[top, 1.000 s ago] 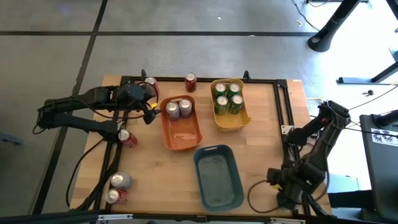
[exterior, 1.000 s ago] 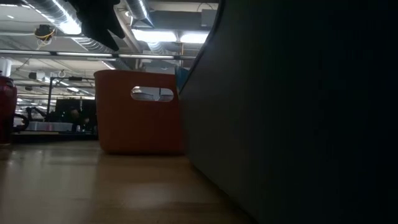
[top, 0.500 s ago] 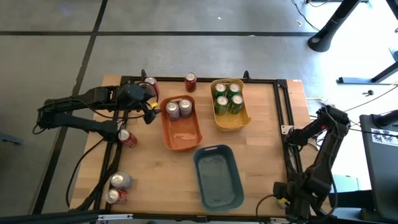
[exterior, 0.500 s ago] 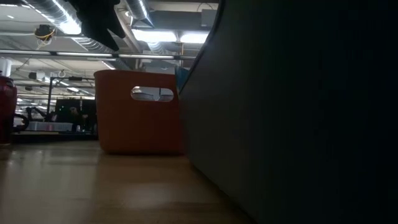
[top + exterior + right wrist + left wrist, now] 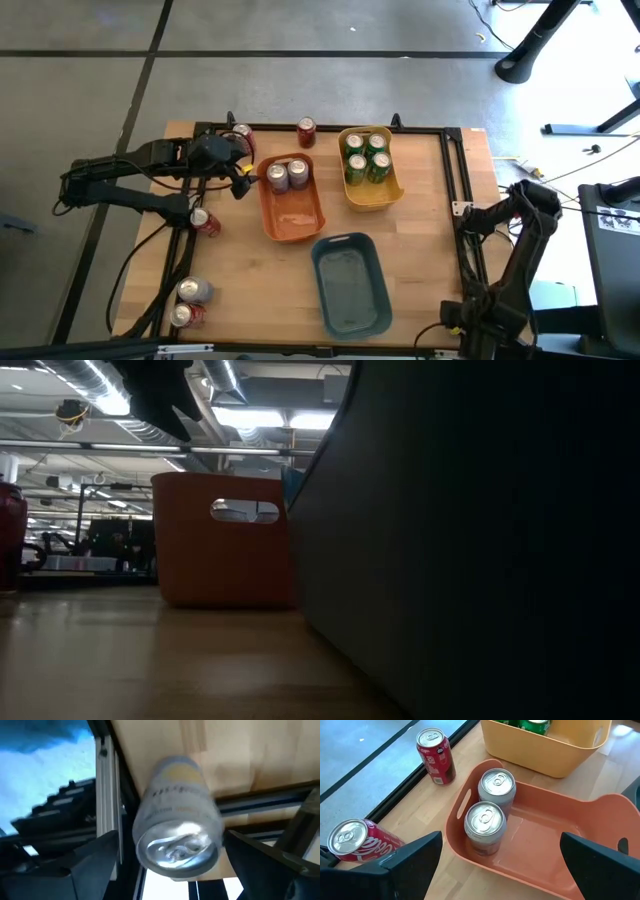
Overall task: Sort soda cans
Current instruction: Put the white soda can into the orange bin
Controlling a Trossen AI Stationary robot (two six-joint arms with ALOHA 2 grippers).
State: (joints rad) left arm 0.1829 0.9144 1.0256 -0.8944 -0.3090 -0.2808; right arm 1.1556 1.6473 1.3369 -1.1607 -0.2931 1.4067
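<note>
Over the bench (image 5: 420, 240), near its edge at five o'clock, the right tool (image 5: 465, 322) has swung down onto a silver can (image 5: 177, 827), grip unclear, so sorting continues, while the left tool (image 5: 243, 178) waits open at ten o'clock.

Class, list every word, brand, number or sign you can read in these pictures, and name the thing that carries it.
"Coca-Cola", partly seen in white script: on the lying red can.
White label print on the standing red can: too small to read.
Dark print on the silver can between the right gripper's jaws: too blurred to read.
No readable text on the bins.
</note>
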